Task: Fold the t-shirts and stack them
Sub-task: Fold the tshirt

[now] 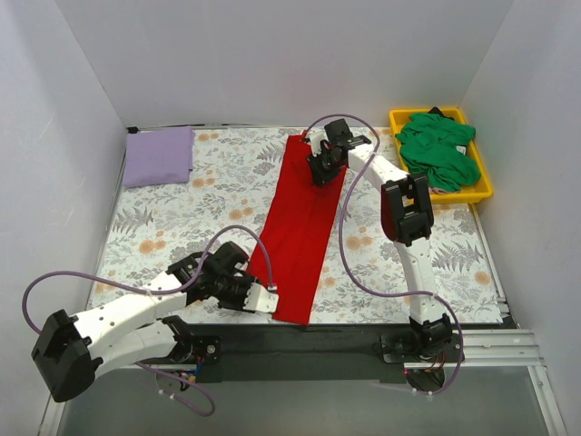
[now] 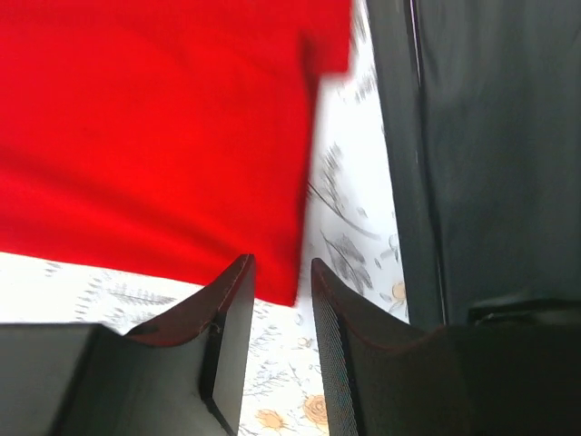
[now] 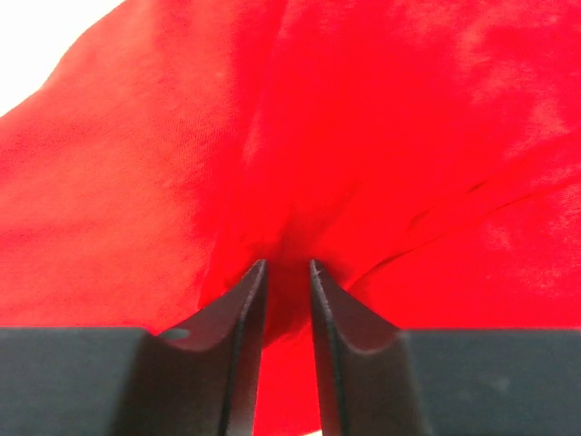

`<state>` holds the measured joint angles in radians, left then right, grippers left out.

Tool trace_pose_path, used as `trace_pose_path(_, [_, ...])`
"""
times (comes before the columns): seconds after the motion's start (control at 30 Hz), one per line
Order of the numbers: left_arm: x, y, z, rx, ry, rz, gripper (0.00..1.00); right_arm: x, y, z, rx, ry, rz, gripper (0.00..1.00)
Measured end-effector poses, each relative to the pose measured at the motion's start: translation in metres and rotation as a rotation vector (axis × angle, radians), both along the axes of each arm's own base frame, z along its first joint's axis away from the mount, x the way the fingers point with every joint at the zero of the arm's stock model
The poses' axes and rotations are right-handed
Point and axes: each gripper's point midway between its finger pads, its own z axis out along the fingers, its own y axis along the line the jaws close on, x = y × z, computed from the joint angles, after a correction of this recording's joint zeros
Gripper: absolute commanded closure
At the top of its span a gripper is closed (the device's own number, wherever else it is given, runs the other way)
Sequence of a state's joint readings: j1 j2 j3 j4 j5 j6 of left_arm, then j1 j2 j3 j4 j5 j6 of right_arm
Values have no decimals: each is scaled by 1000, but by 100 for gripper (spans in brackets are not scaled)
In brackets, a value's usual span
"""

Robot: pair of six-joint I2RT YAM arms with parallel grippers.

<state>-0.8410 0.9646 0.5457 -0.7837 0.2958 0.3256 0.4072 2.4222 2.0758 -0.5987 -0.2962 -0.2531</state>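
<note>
The bright red t-shirt (image 1: pixel 304 227) lies as a long folded strip down the middle of the floral table cloth. My right gripper (image 1: pixel 320 173) is at its far end, slightly open at a bunched fold of the red cloth (image 3: pixel 363 136), which sits loose between the fingers in the right wrist view (image 3: pixel 286 268). My left gripper (image 1: pixel 270 300) is at the strip's near left corner. Its jaws stand a little apart and empty (image 2: pixel 281 272), with the red corner (image 2: pixel 154 118) just beyond the tips. The pale lavender t-shirt (image 1: pixel 159 156) lies folded at the far left. The green t-shirt (image 1: pixel 440 150) is crumpled in the tray.
A yellow plastic tray (image 1: pixel 486 186) holding the green shirt stands at the far right corner. A black base plate (image 1: pixel 300 341) runs along the near table edge and also shows in the left wrist view (image 2: pixel 490 154). White walls enclose the table.
</note>
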Motion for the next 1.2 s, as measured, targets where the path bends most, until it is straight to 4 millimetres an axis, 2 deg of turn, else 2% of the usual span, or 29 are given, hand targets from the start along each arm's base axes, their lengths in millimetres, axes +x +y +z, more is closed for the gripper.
trace_pose_path(0.1, [5,-23,33,-100,17,38,69,-8,3,14,34,7,23,65])
trace_pose_path(0.17, [9,-37,54,-163,32,69,70,-12,3,32,52,-10,31,66])
trace_pose_path(0.2, [11,-44,62,-191,41,89,70,-14,3,44,61,-27,32,68])
trace_pose_path(0.23, [13,-50,69,-214,53,109,71,-16,2,57,69,-44,33,74])
trace_pose_path(0.33, [19,-62,73,-244,93,183,71,-21,1,92,87,-101,33,81])
trace_pose_path(0.4, [23,-67,69,-244,117,232,72,-23,0,103,86,-123,32,82])
trace_pose_path(0.5, [33,-72,67,-259,119,309,73,-33,-3,88,54,-89,28,83])
trace_pose_path(0.67, [46,-76,67,-295,104,420,73,-62,-8,29,-52,46,33,85])
trace_pose_path(0.8, [52,-74,67,-310,124,493,73,-72,-6,-5,-127,96,44,86])
trace_pose_path(1.03, [61,-65,63,-317,195,611,73,-51,-6,-10,-196,38,28,88])
trace_pose_path(1.1, [66,-61,61,-320,218,646,73,-38,-6,-10,-211,13,25,88])
trace_pose_path(1.2, [74,-55,56,-317,253,702,73,-8,-5,-8,-216,-49,5,87])
